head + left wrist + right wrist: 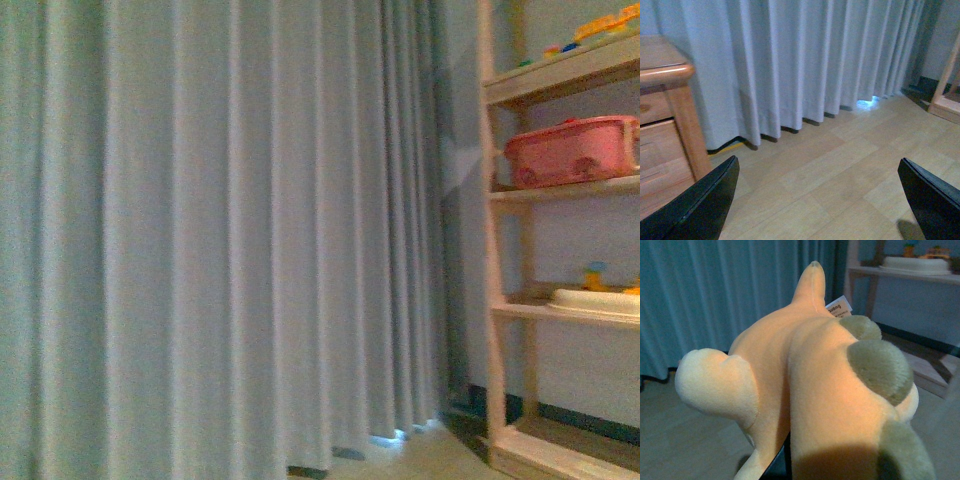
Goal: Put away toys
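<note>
Right wrist view was almost filled by the plush toy [810,375], orange-yellow and soft, with dull green patches [880,370] on its near end and a white label [839,306] sticking up further along. It hung clear of the floor, right against the camera. The right gripper [780,467] showed only as a dark sliver under the toy (most of it was hidden), and by the way the toy was carried its jaws were clamped on it. Behind the toy were the curtain and two boards of the wooden shelf.

From the left wrist, the left gripper [817,162] had its two black fingers [705,205] spread wide at the edges of the picture, with nothing between them but bare wooden floor [840,175]. To one side stood a wooden cabinet [665,125] with a rounded top edge, close to the curtain [805,60]. The curtain, pale grey-blue, hung in folds down to the floor, and a little light showed under its hem.

From the front, neither arm was in sight. The curtain covered most of the picture, and the wooden shelf [505,300] stood at the right. On its boards were a white tray [595,300] low down, a pink tub [572,150] above that, and some small bright toys [610,25] on the top board, too blurred to name.
</note>
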Available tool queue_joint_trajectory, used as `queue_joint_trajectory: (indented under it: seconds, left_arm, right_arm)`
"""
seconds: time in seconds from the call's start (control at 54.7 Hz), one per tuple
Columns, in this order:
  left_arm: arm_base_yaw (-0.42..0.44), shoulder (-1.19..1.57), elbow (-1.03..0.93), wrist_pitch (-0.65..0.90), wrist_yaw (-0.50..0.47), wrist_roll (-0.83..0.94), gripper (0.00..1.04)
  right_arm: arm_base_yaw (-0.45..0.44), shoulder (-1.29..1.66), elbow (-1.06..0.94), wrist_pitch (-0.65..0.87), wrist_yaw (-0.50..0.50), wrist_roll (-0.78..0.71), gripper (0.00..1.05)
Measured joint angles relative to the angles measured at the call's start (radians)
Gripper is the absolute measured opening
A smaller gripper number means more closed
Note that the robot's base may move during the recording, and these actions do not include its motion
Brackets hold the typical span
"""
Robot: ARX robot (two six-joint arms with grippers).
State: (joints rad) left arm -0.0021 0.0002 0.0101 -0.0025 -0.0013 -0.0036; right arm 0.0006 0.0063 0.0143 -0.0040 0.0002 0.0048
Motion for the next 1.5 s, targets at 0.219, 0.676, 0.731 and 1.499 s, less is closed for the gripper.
queue_joint_trajectory:
  seconds: [0.219,0.676,0.731,1.499]
  left_arm:
    - [0.0,0.0,0.0,0.0,-0.001,0.0,0.98]
    - [0.0,0.0,0.0,0.0,0.002,0.0,0.98]
    - [0.0,0.0,0.0,0.0,-0.001,0.0,0.98]
    - [-0.001,0.001,0.0,0.0,0.002,0.0,0.98]
  right_arm:
    - [0.0,0.0,0.0,0.0,0.0,0.0,0.07]
    - [0.0,0.0,0.0,0.0,0.001,0.0,0.07]
    - [0.0,0.0,0.0,0.0,0.0,0.0,0.07]
    - [0.0,0.0,0.0,0.0,-0.003,0.0,0.07]
